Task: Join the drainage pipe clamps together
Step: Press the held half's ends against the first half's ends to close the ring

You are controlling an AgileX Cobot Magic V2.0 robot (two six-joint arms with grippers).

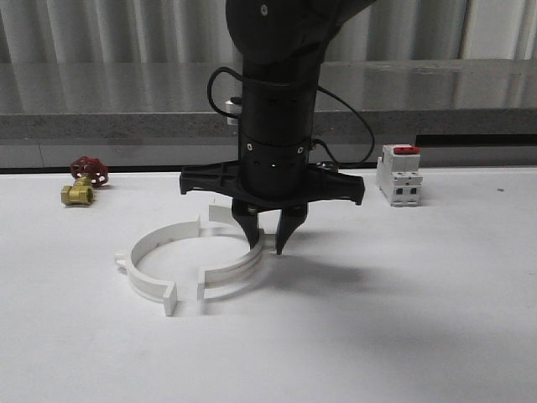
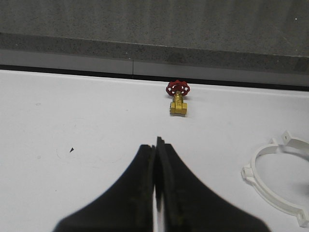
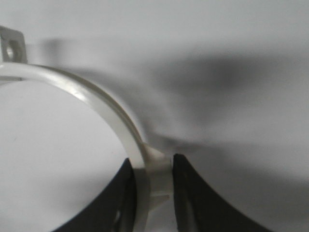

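Two white drainage pipe clamps lie on the table as facing half rings. The left clamp (image 1: pixel 164 236) rests free. My right gripper (image 1: pixel 268 243) points straight down over the right clamp (image 1: pixel 231 275), shut on its band. In the right wrist view the gripper (image 3: pixel 152 169) has one finger inside the clamp's band (image 3: pixel 96 94) and the other against its outer lug. The near end tabs of the two halves stand a small gap apart. My left gripper (image 2: pixel 156 145) is shut with nothing in it, hovering over bare table left of the left clamp (image 2: pixel 270 193).
A brass valve with a red handwheel (image 1: pixel 84 180) sits at the back left, also seen ahead of the left gripper (image 2: pixel 177 99). A white breaker with a red switch (image 1: pixel 399 175) stands at the back right. A grey ledge runs along the table's far edge.
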